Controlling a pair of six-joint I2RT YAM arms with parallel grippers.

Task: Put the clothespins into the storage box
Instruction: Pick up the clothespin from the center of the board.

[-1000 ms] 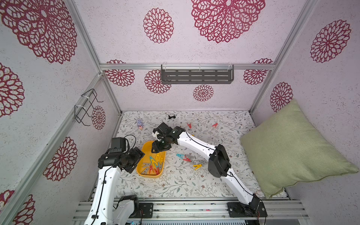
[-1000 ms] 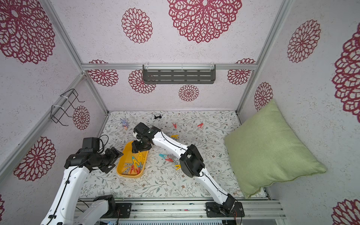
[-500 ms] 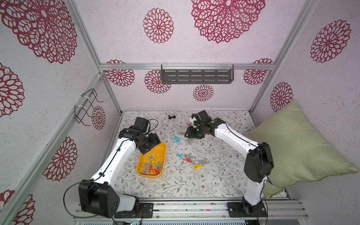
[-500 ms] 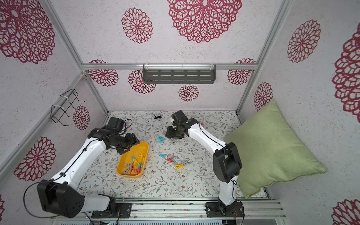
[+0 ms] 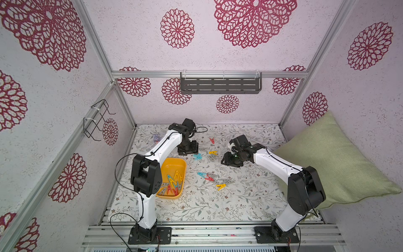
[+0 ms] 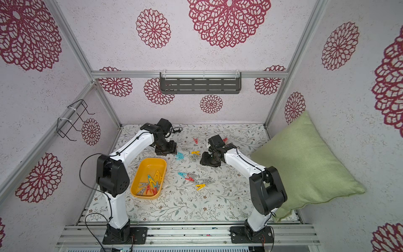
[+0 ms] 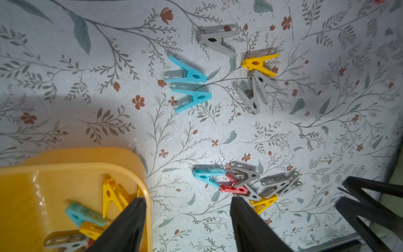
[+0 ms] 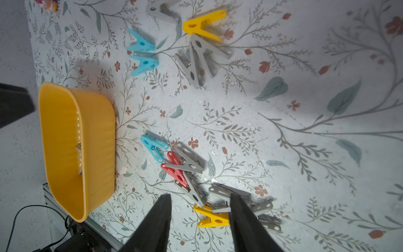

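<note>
The left gripper (image 7: 187, 199) hangs open and empty, one finger over the rim of the glossy, round-cornered yellow box (image 7: 72, 168) holding V-shaped plastic clothespins (image 7: 85, 215). The right gripper (image 8: 200, 195), likewise open and empty, hovers above a tangle of loose ones on floral cloth (image 8: 283, 131).

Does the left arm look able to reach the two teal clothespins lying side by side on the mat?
Probably yes: the left gripper hovers close beside the two teal clothespins, jaws apart and empty, nothing lying over them.
</note>
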